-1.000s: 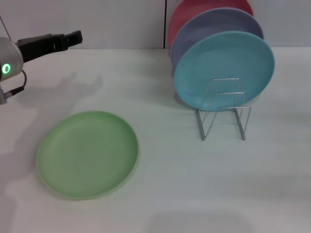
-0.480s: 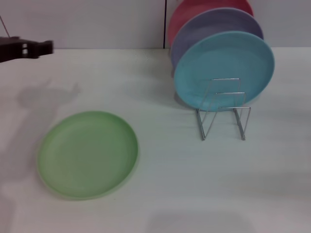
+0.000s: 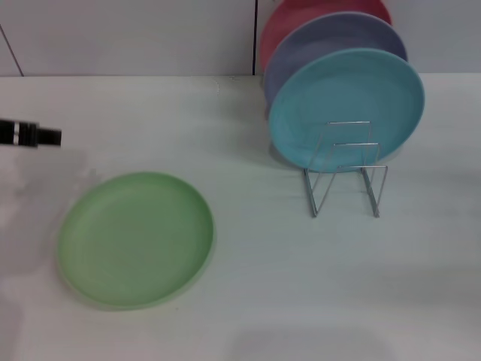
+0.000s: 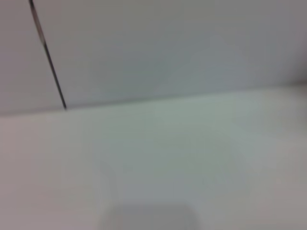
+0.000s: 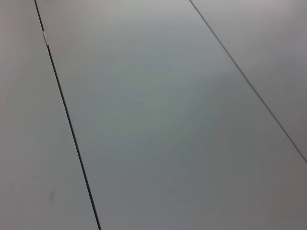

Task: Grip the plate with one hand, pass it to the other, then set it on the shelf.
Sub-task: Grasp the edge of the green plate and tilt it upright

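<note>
Only the black tip of the left tool in sight at the left edge of the head view, above the table, holding nothing and touching nothing, clear of the plate; spread or pressed together, impossible to tell. Pale green plate flat on the table, left of the wire shelf, well apart from it. On edge in that shelf, a turquoise plate, a lavender plate and a red plate behind.
</note>
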You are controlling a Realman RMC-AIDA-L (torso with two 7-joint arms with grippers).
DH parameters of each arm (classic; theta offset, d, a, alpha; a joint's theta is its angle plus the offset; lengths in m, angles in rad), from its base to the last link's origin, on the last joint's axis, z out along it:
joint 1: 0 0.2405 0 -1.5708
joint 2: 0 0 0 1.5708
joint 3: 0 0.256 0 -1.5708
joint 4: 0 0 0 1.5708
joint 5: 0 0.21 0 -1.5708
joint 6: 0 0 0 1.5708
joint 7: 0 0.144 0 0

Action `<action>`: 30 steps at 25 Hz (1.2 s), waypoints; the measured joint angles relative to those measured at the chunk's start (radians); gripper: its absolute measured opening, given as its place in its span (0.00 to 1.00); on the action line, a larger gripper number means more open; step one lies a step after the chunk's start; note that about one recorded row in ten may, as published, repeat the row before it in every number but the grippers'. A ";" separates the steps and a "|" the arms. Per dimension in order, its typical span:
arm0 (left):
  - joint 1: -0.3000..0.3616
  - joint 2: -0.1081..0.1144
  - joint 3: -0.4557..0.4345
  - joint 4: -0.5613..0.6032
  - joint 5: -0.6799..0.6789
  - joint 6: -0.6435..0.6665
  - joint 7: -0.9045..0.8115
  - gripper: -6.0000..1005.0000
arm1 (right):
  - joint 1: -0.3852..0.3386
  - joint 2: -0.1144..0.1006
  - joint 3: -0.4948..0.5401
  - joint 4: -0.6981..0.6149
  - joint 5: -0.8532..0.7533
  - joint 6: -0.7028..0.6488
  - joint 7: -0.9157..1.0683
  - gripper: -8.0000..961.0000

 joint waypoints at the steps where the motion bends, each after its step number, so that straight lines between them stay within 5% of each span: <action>1: 0.000 0.000 0.000 0.000 0.000 0.000 0.000 0.81 | 0.002 0.000 0.001 0.000 0.000 0.007 0.000 0.67; 18: -0.034 -0.004 0.016 0.122 -0.009 -0.211 -0.016 0.81 | 0.023 -0.003 0.004 0.010 0.002 0.039 0.000 0.67; 30: -0.099 -0.003 0.025 0.277 -0.008 -0.153 -0.033 0.79 | 0.032 -0.006 0.006 0.021 0.001 0.039 -0.041 0.67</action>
